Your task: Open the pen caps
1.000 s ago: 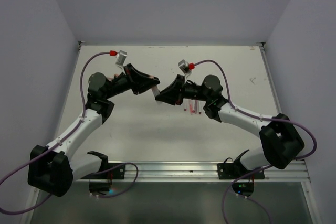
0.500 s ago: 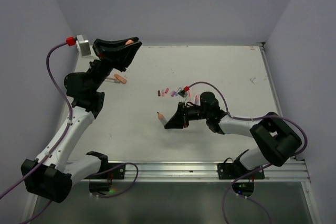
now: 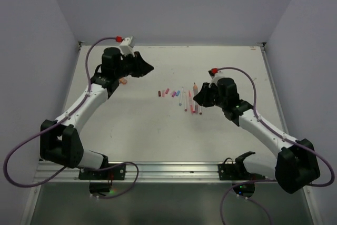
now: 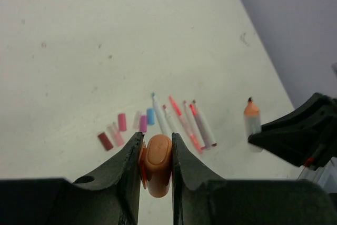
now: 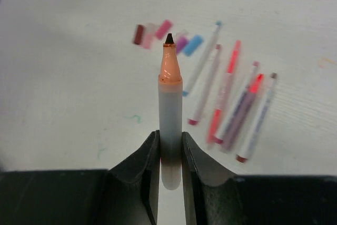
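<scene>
Left jaws clamped on an orange cap [image 4: 157, 163], held above the worktop [image 3: 131, 125], far left. Right jaws clamped on an uncapped orange marker [image 5: 170, 104], tip exposed. Loose caps [image 3: 168, 93] and thin pens [image 3: 188, 103] lie on the worktop between the arms.

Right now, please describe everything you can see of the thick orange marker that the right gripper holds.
The orange marker is uncapped: a thick, pale, translucent plastic barrel, an orange tapered neck and a small dark tip. The right gripper clamps its rear end between both fingers, tip pointing up, over the table near the row of thin pens. Nothing else visibly touches it.
</scene>
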### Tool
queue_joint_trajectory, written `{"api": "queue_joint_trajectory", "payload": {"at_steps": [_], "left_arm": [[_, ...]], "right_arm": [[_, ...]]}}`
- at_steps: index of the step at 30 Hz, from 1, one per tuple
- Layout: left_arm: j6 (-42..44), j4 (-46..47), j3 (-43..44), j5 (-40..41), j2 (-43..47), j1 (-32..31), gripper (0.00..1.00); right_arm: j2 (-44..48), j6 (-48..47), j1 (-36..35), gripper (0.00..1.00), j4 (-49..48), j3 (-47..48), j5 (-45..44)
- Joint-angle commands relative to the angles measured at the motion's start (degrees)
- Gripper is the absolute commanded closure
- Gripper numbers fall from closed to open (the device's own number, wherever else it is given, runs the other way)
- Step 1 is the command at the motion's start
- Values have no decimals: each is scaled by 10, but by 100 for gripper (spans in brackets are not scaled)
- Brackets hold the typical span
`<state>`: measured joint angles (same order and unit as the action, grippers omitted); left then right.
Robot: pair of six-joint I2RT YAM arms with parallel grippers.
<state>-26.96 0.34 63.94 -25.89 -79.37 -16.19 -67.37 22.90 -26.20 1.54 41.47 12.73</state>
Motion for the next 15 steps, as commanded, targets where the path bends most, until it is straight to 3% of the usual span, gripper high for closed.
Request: {"api": "queue_joint_trajectory", "payload": {"at_steps": [1, 15], "left_arm": [[40, -143, 33, 17, -59, 2, 89], [31, -173, 91, 59, -278, -22, 83]], "right_arm": [[-12, -15, 34, 100, 106, 19, -126], [-141, -1, 82, 100, 87, 34, -109]]}}
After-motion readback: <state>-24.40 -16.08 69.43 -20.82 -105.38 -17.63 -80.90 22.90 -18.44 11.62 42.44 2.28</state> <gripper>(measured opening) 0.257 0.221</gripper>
